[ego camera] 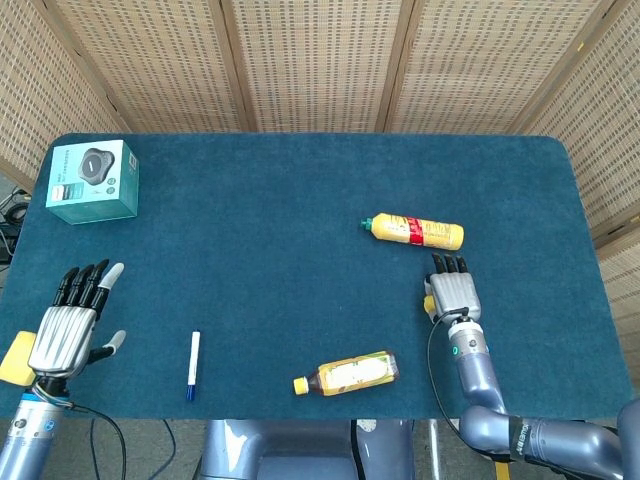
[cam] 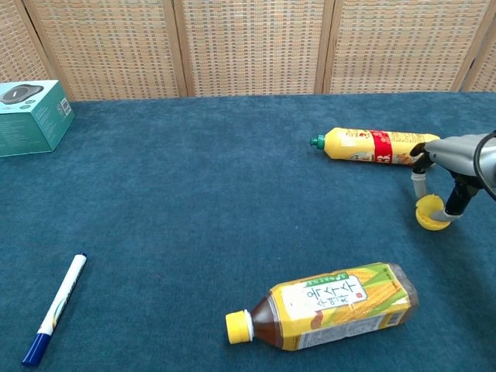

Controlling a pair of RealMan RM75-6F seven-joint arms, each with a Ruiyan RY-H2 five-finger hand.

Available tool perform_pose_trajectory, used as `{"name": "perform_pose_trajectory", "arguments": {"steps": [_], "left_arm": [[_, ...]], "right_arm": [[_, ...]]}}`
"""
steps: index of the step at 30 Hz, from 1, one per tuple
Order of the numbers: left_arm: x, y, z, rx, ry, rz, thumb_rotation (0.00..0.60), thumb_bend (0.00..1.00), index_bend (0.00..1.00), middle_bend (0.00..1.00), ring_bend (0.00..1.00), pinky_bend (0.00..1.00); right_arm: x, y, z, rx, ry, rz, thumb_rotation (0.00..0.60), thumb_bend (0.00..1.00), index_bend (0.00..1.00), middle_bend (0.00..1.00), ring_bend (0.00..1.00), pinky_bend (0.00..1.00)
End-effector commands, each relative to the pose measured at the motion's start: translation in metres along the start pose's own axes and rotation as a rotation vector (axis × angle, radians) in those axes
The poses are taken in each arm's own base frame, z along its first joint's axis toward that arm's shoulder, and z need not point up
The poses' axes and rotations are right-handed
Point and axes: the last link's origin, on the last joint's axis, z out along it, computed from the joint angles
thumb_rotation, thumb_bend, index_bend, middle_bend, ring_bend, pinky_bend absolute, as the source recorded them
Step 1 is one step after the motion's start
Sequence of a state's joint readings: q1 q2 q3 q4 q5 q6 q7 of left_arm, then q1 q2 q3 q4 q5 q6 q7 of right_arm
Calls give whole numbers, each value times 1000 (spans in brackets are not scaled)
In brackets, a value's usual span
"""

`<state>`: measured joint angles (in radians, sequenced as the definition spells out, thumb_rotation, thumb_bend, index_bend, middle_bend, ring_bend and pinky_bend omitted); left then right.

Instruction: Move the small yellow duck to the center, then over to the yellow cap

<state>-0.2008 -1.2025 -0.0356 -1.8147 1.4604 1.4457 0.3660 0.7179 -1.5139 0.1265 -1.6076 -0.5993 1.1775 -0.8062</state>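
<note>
The small yellow duck (cam: 430,207) is pinched between the thumb and a finger of my right hand (cam: 456,165) at the right edge of the chest view. It sits directly over the yellow cap (cam: 432,224), touching it or just above it; I cannot tell which. In the head view my right hand (ego camera: 453,293) covers both, and only a sliver of yellow shows at its left side. My left hand (ego camera: 72,320) hovers at the table's front left with fingers spread and nothing in it.
A yellow bottle with a red band (ego camera: 413,231) lies just behind my right hand. A corn tea bottle (ego camera: 347,373) lies near the front edge, a blue-capped pen (ego camera: 192,365) to its left. A teal box (ego camera: 92,180) stands at the back left.
</note>
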Motion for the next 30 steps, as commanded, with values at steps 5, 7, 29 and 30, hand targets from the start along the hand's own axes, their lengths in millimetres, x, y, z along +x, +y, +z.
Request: {"name": "perform_pose_trajectory", "arguments": {"steps": [5, 7, 29, 30], "left_arm": [[-1, 1, 0, -1, -3, 2, 600, 260, 0, 0, 0, 0], [-1, 1, 0, -1, -3, 2, 600, 259, 0, 0, 0, 0], [0, -1, -1, 7, -3, 2, 600, 259, 0, 0, 0, 0], [0, -1, -1, 8, -2, 3, 600, 259, 0, 0, 0, 0]], "right_arm": [[-5, 3, 2, -5, -14, 4, 600, 261, 537, 40, 0, 0], [-6, 4, 1, -5, -16, 3, 600, 256, 520, 23, 0, 0], [20, 25, -16, 4, 94, 59, 600, 206, 216, 0, 0, 0], [22, 27, -20, 12, 110, 70, 600, 199, 214, 0, 0, 0]]}}
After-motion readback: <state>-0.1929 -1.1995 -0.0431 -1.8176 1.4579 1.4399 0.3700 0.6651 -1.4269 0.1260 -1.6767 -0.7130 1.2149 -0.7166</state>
